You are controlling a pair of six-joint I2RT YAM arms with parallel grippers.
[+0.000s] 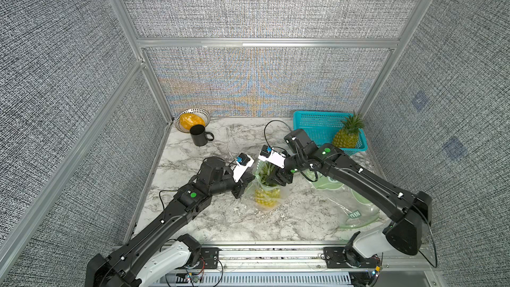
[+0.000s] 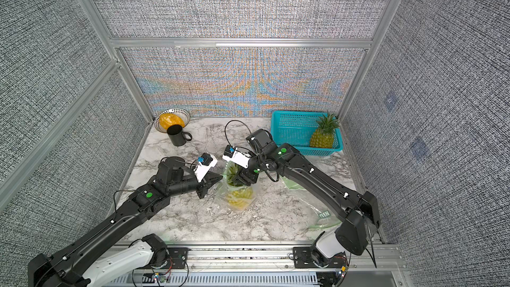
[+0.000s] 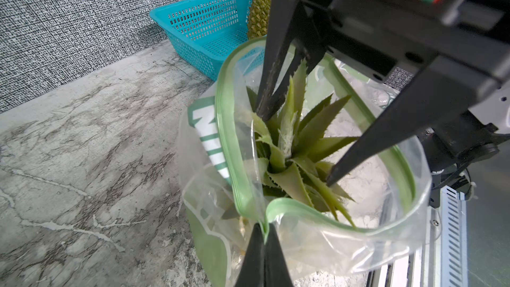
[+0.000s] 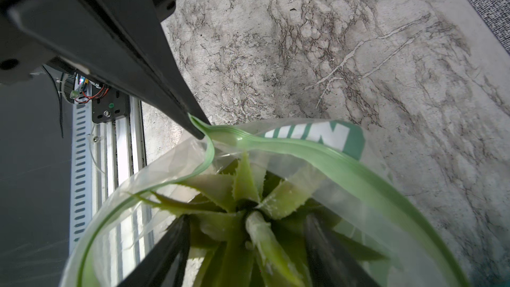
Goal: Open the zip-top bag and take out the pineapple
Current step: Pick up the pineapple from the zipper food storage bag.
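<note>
1. The left end effector [image 3: 263, 230] has its jaws together, clamped on the green rim of the zip-top bag [image 3: 229, 139].
2. The right end effector [image 3: 296, 147] has its jaws apart inside the open bag mouth, straddling the leafy crown of the pineapple [image 3: 287, 180].
3. The pineapple stands upright in the bag on the counter [image 3: 82, 161], beneath the right end effector.
</note>
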